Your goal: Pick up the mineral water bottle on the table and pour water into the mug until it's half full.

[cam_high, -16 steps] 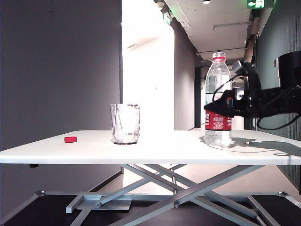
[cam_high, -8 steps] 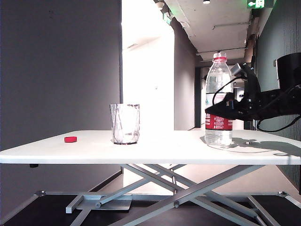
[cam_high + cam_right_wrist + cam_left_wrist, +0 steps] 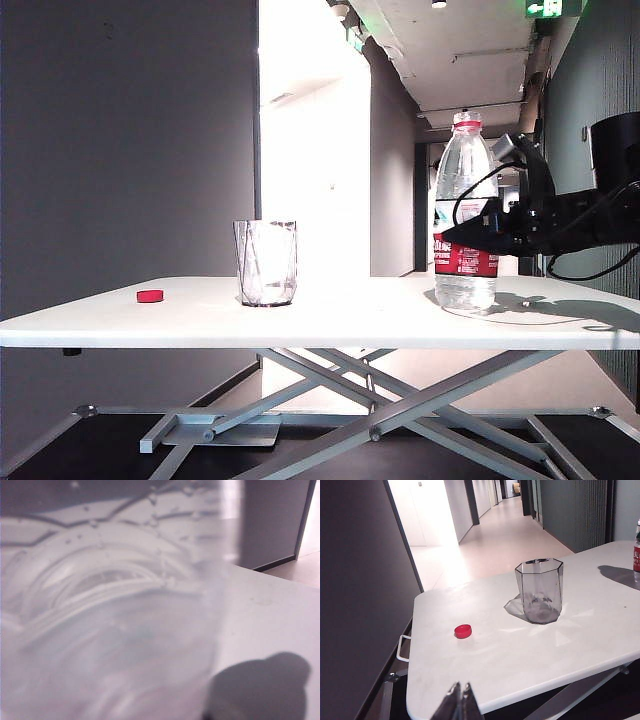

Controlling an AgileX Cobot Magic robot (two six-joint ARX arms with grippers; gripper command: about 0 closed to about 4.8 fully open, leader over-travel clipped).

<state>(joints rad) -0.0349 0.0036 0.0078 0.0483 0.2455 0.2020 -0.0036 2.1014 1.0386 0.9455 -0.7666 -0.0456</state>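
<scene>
Clear plastic mineral water bottle (image 3: 465, 215) stands upright at the right of the exterior frame on the white table (image 3: 330, 318), red label band with white writing too small to read. The right gripper (image 3: 470, 237) sits at label height around it; can't tell if it's actually squeezing the bottle. The right wrist view is just blurry bottle wall up close. The mug (image 3: 266, 262) is mid-frame, well apart. A red cap (image 3: 150, 296) lies far left. The left gripper (image 3: 458, 702), fingers pressed together, shows at the bottom edge of its wrist view.
</scene>
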